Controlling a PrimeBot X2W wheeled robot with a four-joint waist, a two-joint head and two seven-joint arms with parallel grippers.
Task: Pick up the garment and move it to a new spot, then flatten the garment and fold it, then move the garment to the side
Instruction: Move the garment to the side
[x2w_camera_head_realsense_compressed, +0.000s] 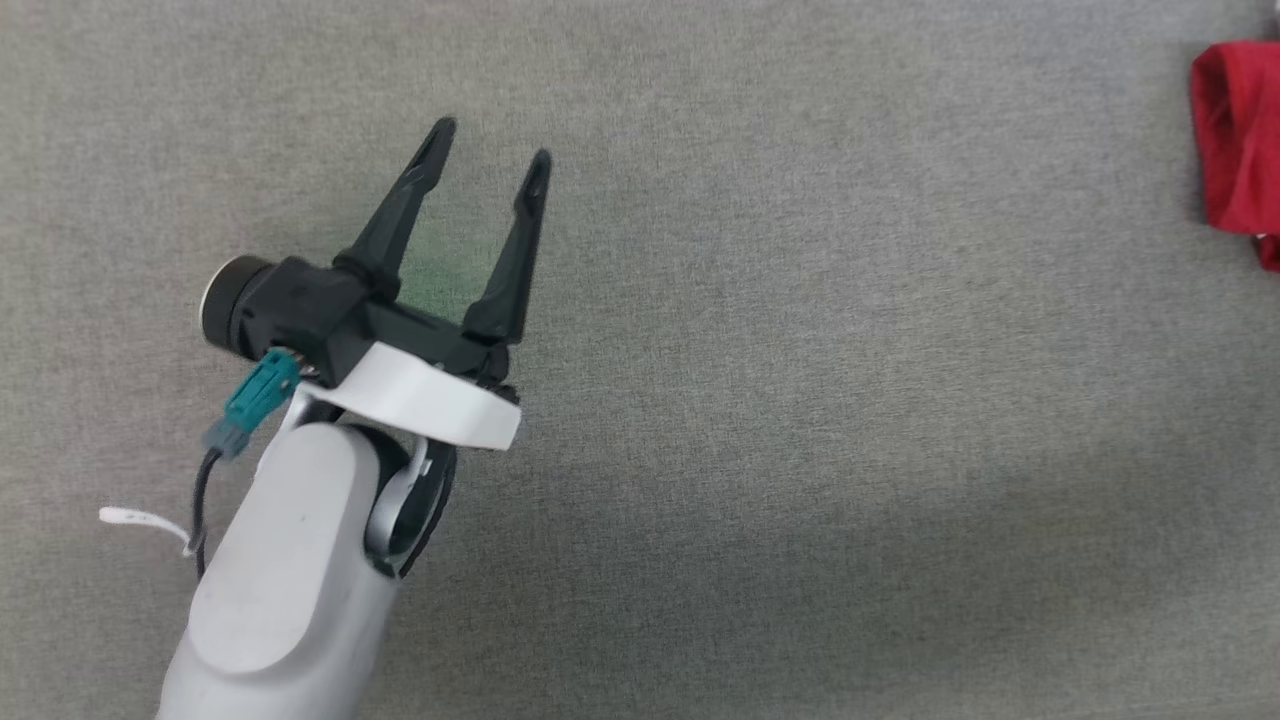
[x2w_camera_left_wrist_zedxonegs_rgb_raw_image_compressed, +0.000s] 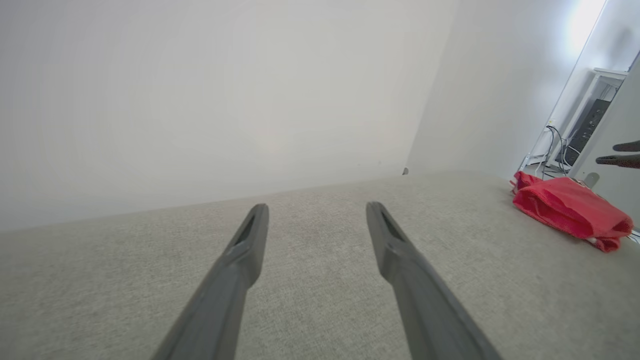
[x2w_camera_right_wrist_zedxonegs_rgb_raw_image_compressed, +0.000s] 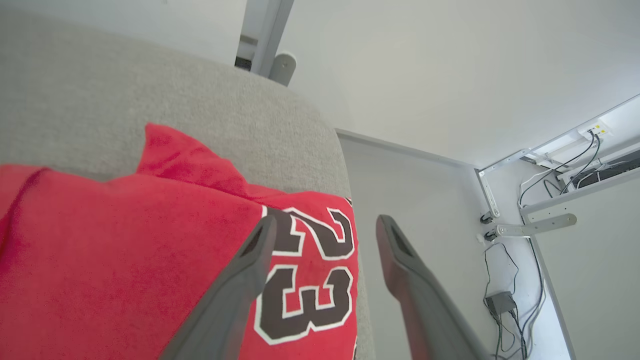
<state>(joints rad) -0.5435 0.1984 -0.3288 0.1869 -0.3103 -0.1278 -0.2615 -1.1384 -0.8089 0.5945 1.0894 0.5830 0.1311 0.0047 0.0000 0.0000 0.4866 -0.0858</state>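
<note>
Left gripper (x2w_camera_head_realsense_compressed: 492, 142) spread, empty; right gripper (x2w_camera_right_wrist_zedxonegs_rgb_raw_image_compressed: 326, 222) spread, empty, over garment (x2w_camera_right_wrist_zedxonegs_rgb_raw_image_compressed: 125, 250) at grey surface (x2w_camera_right_wrist_zedxonegs_rgb_raw_image_compressed: 150, 90) edge.

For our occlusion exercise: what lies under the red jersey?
The red jersey rests on a grey fabric-covered surface, near its edge. Anything directly beneath the folded cloth is covered.

Garment (x2w_camera_head_realsense_compressed: 1240, 150) lies on the surface (x2w_camera_head_realsense_compressed: 800, 400), well right of the left gripper (x2w_camera_head_realsense_compressed: 491, 142).

Left gripper (x2w_camera_head_realsense_compressed: 490, 142) on pale forearm (x2w_camera_head_realsense_compressed: 290, 560), fingers (x2w_camera_head_realsense_compressed: 395, 215) spread wide, pointing up head view, holding nothing. Right gripper (x2w_camera_right_wrist_zedxonegs_rgb_raw_image_compressed: 326, 220) fingers parted too, nothing between them.
</note>
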